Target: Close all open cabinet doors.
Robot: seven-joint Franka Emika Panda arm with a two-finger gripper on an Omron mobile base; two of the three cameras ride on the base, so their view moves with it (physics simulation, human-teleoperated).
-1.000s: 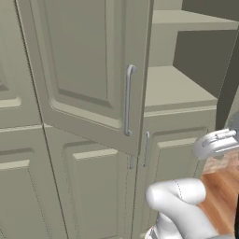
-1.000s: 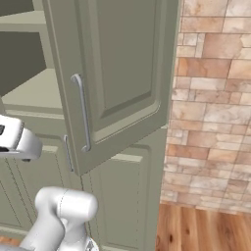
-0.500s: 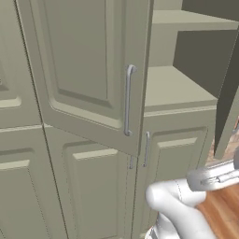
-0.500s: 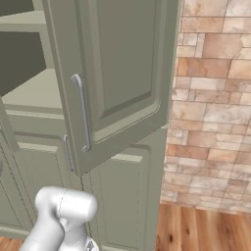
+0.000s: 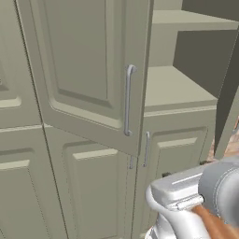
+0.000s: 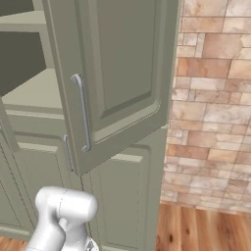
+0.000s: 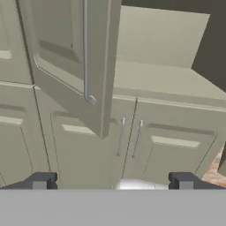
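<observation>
Here the upper cabinet door [image 5: 88, 70] stands swung out toward the robot, its long silver handle [image 5: 128, 100] running down near the free edge; the right base view shows the same door [image 6: 122, 68] from its other side, with the handle [image 6: 82, 112] at its left edge. Behind it the open cupboard shows bare shelves [image 5: 177, 88]. A second door edge [image 5: 229, 107] hangs open at the far right of the left base view. Below, two lower doors [image 7: 172, 150] are shut flush, their short handles [image 7: 129, 137] side by side. A brick wall [image 6: 215, 108] and wooden floor [image 6: 201, 230] lie to the right (no writing or labels can be read anywhere). The tool [image 7: 112, 181] is spread wide, its fingertips [image 7: 42, 180] far apart and holding nothing, facing the lower doors.
</observation>
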